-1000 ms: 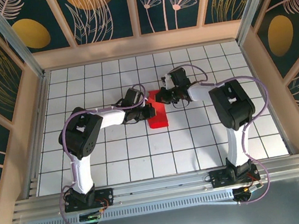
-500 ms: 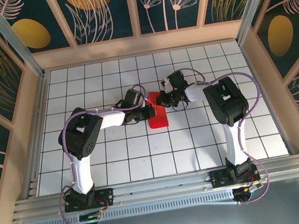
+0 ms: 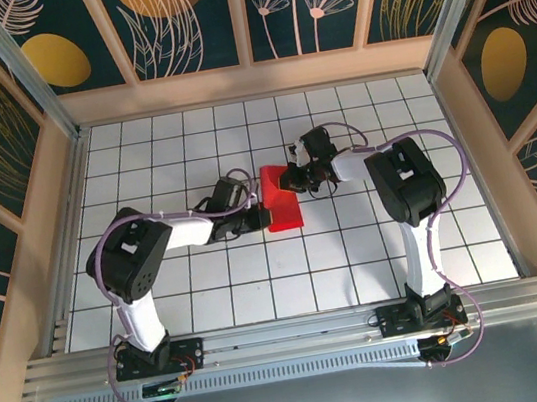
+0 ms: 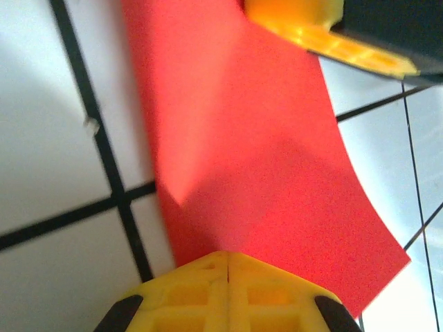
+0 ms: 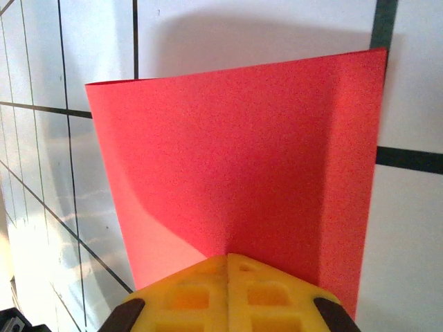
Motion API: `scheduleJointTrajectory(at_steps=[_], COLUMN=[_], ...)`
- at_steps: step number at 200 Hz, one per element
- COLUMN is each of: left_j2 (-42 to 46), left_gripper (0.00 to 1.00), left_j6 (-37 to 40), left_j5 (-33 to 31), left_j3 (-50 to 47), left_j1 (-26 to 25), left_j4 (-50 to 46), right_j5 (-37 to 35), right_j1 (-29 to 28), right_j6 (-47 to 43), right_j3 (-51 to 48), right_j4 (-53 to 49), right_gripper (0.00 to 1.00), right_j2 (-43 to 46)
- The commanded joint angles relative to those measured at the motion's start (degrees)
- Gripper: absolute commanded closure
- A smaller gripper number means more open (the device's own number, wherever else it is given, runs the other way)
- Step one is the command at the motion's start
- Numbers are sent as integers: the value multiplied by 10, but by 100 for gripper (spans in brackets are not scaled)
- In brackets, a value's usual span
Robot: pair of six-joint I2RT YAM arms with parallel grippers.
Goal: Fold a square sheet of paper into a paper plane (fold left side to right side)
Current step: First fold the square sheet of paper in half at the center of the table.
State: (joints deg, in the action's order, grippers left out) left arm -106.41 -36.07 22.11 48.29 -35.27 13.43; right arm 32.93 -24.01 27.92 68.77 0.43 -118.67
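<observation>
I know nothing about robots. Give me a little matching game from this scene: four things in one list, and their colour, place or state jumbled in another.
Things:
1. sheet of paper
2. left hand
3. right hand
4. table

Descriptions:
A. white with black grid lines
B. shut, near the paper's far right corner
C. bright red, between the two hands
D. shut, at the paper's left edge

Pairs: 1-C, 2-D, 3-B, 4-A
</observation>
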Motion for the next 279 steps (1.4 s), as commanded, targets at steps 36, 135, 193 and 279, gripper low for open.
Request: scheduleJointTrajectory(at_steps=[36,135,193,279], left_j2=[34,16,-48,-40], left_gripper=[100,100,100,100], left_j6=[-29,14,23,16], left_j5=[21,49,78,54], left_j3=[-51,89,113,31], left_j1=[-7,22,7,-9], left_j4=[-77,-109,-91,-95], right_j5=[-41,-37,-39,-48], right_j1=[10,6,4,4], right_j6=[-23,-30,-32,-38], right_j3=[-7,-9,-5,-4], right_j4=[-41,-41,-47,-54], right_gripper=[100,100,100,100], right_j2=[-29,-26,-28,-29])
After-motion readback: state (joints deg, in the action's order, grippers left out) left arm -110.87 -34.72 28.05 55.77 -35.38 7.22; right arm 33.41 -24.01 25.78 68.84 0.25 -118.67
